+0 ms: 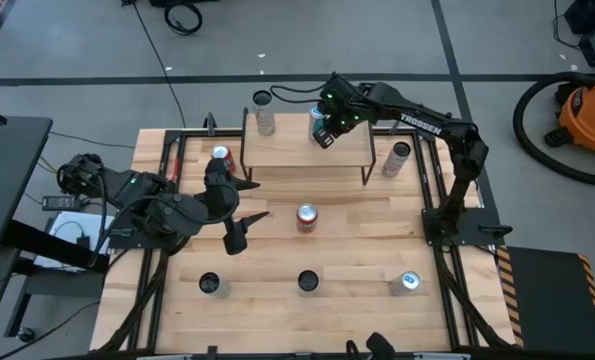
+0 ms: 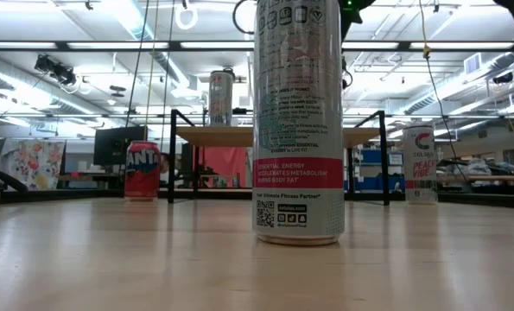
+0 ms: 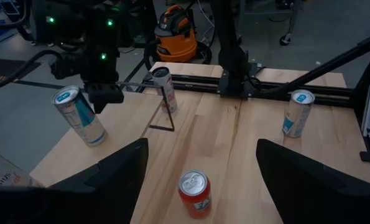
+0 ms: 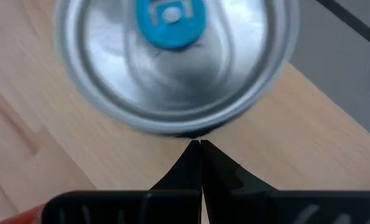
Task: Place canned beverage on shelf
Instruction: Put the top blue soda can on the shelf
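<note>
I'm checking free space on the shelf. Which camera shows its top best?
The high view: the shelf top shows from above. The low view gives only its edge, partly behind a can; the left wrist view one end; the right wrist mostly a can top.

Grey concrete floor [image 1: 77, 40], orange shop vacuum [image 1: 589, 105] — ceiling strip lights [image 2: 58, 50]

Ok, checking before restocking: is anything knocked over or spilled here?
Nothing stands out. The cans stand upright, two on the shelf, with no spill visible. The right gripper is shut by the blue-tabbed can.
</note>
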Controlling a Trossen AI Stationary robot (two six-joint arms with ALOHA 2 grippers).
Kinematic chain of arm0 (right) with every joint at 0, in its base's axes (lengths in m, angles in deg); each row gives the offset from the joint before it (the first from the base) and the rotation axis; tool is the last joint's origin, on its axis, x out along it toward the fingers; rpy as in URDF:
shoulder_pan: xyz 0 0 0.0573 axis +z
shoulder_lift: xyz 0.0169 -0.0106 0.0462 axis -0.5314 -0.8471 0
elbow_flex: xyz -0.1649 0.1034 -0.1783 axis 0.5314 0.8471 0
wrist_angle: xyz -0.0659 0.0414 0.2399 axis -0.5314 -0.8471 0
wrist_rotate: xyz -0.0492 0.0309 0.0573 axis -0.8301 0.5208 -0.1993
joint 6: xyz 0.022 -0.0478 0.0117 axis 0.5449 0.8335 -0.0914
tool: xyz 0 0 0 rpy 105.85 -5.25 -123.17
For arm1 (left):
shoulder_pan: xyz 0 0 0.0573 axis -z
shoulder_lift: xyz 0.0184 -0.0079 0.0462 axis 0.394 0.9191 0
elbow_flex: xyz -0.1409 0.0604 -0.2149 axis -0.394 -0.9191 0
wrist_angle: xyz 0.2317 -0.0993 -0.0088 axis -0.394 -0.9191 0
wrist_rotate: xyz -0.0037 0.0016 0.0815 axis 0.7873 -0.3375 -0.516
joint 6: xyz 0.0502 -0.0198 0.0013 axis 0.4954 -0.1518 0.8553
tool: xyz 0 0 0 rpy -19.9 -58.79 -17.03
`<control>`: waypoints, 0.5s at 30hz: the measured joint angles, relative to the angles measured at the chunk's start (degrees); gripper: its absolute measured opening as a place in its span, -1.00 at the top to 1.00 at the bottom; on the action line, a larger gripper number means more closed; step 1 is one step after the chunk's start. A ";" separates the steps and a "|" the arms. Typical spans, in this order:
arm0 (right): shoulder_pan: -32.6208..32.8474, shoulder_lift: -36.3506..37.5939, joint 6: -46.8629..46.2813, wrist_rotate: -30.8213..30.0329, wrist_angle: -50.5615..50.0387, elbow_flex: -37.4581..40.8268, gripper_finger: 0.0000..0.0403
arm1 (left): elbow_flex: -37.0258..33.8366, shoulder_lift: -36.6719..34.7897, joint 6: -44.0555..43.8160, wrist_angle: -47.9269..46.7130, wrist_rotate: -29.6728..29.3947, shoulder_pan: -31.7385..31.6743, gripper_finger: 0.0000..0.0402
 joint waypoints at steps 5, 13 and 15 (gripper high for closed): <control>0.09 0.02 0.06 0.93 2.66 0.00 0.98 | 0.00 0.00 0.00 0.04 0.02 0.00 -0.55; -0.13 0.02 0.93 0.93 4.60 0.00 0.98 | 0.00 0.00 0.00 0.05 0.01 0.00 -0.55; -0.30 0.02 0.93 0.93 4.60 0.00 0.98 | 0.00 0.00 0.00 0.04 0.02 0.00 -0.55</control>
